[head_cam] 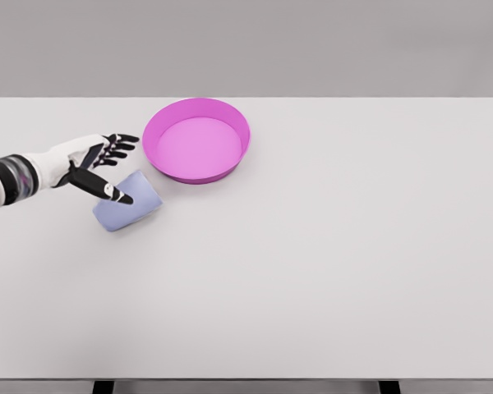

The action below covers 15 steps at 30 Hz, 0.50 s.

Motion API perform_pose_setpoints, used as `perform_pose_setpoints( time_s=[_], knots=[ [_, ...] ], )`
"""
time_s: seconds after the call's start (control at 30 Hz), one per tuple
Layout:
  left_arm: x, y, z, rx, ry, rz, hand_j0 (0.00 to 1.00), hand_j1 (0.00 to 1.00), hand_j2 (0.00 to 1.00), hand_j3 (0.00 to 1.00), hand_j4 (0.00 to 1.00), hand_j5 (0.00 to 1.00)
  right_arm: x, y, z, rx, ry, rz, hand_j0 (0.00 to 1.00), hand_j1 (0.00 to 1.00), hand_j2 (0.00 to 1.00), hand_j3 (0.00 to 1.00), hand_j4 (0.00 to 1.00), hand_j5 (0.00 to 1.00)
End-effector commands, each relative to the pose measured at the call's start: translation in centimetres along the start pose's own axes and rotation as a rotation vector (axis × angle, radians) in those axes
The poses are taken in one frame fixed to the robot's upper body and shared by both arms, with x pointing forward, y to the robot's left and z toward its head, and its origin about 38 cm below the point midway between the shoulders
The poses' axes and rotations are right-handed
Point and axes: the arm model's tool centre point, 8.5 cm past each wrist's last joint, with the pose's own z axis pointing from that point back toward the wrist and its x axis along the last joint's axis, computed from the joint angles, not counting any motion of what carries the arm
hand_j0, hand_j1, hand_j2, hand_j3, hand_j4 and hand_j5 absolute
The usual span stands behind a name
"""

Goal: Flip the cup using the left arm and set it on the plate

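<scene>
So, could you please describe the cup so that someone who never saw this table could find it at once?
Start from the white table and find the round pink plate near its far left part. Just in front of the plate and to its left lies the cup, under the thumb of the open left robot hand. It is the only pale blue thing, lying on its side.

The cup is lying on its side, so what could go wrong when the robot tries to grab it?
The cup lies tipped over, so it could roll away if nudged. The left hand is open, only its thumb over the cup, so a grasp might slip. The plate sits close by; a clumsy flip could bump its rim.
</scene>
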Motion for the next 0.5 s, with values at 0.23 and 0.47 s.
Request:
perform_pose_setpoints(
  time_s=[0.23, 0.47],
  knots=[
    [-0.34, 0.31, 0.19, 0.023, 0.010, -0.021, 1.00, 1.00, 1.00, 1.00, 1.00, 1.00, 0.00, 0.00, 0.00, 0.000, 0.000, 0.000, 1.00, 1.00, 1.00, 1.00, 1.00, 1.00],
    [-0.64, -0.33, 0.03, 0.022, 0.013, -0.037, 1.00, 1.00, 1.00, 1.00, 1.00, 1.00, 0.00, 0.00, 0.00, 0.000, 0.000, 0.001, 1.00, 1.00, 1.00, 1.00, 1.00, 1.00]
  ],
)
